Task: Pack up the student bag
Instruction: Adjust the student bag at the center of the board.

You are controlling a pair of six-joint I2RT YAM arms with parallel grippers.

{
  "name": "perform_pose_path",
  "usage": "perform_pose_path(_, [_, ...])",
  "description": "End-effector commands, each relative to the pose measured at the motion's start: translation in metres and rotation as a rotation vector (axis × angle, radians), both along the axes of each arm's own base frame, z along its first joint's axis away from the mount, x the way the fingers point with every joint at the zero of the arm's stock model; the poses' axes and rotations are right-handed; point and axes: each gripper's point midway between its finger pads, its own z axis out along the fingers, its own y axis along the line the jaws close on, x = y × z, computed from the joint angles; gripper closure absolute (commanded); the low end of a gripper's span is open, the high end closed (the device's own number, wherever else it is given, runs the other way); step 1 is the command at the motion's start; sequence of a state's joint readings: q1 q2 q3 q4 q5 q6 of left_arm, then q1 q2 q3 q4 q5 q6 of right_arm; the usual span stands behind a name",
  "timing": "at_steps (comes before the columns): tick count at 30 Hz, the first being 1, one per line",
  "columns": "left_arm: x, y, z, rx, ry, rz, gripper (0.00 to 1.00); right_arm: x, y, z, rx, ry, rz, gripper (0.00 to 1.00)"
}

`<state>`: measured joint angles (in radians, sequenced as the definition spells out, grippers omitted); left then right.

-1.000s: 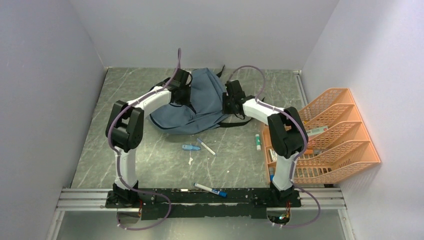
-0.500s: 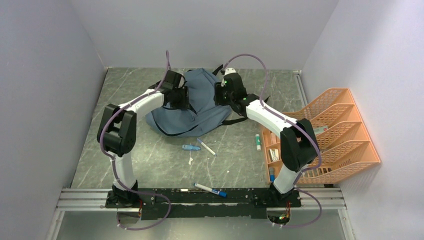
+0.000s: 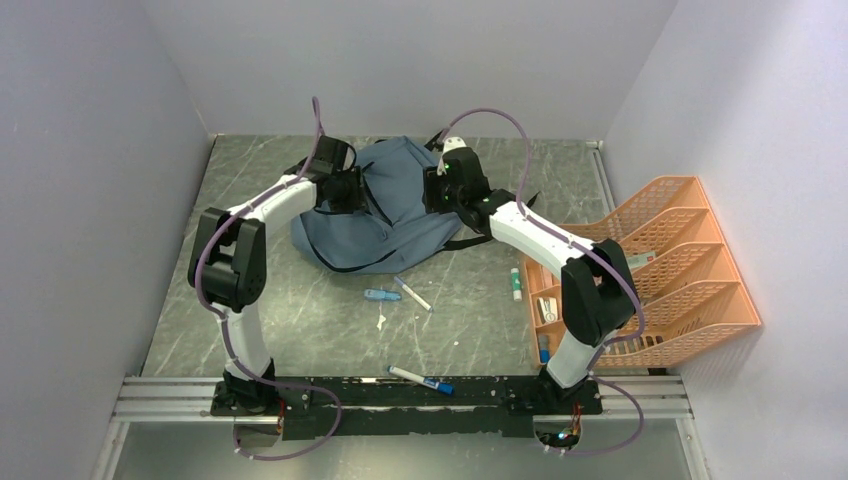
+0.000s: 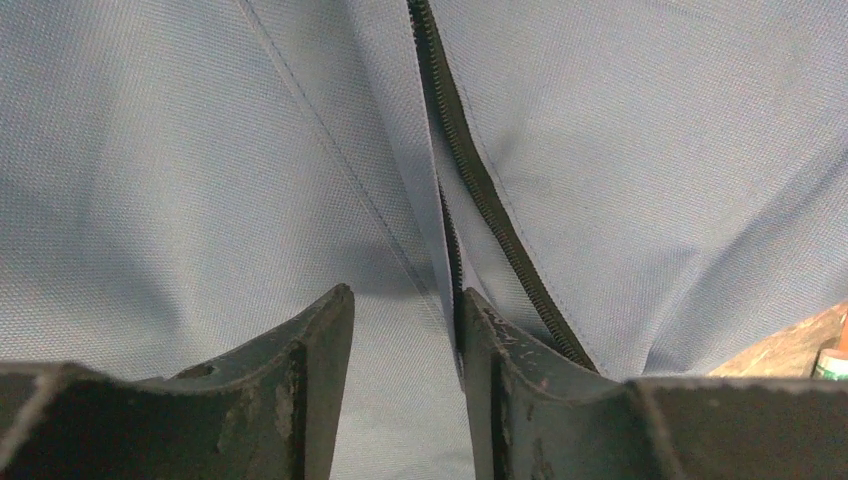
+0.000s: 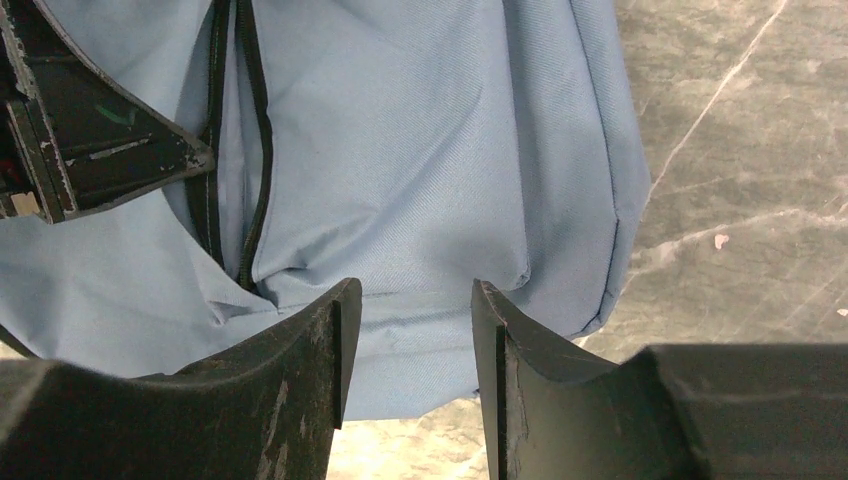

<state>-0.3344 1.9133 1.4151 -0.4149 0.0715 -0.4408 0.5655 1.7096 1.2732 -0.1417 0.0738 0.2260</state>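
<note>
Flanking the student bag (image 3: 385,215) on the desk (image 3: 300,320), left end effector (image 4: 407,296) and right end effector (image 5: 415,286) each show narrowly parted fingers over its fabric; whether either grips it cannot be told.

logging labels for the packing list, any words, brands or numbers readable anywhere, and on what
No text can be read in any view.
student bag: plain fabric, no label showing.
packs in the orange tray rack: print too small to read.
marker: too small to read.
</note>
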Motion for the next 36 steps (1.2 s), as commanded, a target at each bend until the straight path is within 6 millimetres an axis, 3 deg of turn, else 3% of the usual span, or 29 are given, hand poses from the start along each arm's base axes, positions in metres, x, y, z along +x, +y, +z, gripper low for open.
perform_pose_path(1, [0.004, 0.007, 0.004, -0.008, -0.025, 0.028, 0.55, -0.001, 0.005, 0.019, 0.008, -0.043, 0.029, 0.51])
perform_pose_path(4, [-0.001, 0.010, -0.005, -0.001, -0.002, 0.037, 0.65, -0.004, 0.020, 0.019, 0.028, -0.038, 0.089, 0.51])
perform_pose_path(8, [-0.013, 0.015, -0.020, -0.001, 0.024, 0.075, 0.88, -0.008, 0.050, 0.018, 0.023, -0.029, 0.180, 0.51])
perform_pose_path(11, [-0.020, 0.018, -0.028, -0.009, 0.032, 0.110, 0.94, -0.008, 0.074, 0.017, -0.001, -0.039, 0.227, 0.50])
perform_pose_path(17, [-0.034, 0.014, -0.045, -0.079, 0.052, 0.144, 0.95, 0.002, 0.116, 0.003, -0.049, -0.061, 0.297, 0.46])
perform_pose_path(25, [-0.047, 0.018, -0.064, -0.104, 0.067, 0.194, 0.95, 0.033, 0.126, -0.040, -0.176, -0.076, 0.266, 0.43])
perform_pose_path(36, [-0.052, 0.014, -0.073, -0.127, 0.087, 0.185, 0.95, 0.053, 0.121, -0.061, -0.304, -0.137, 0.236, 0.37])
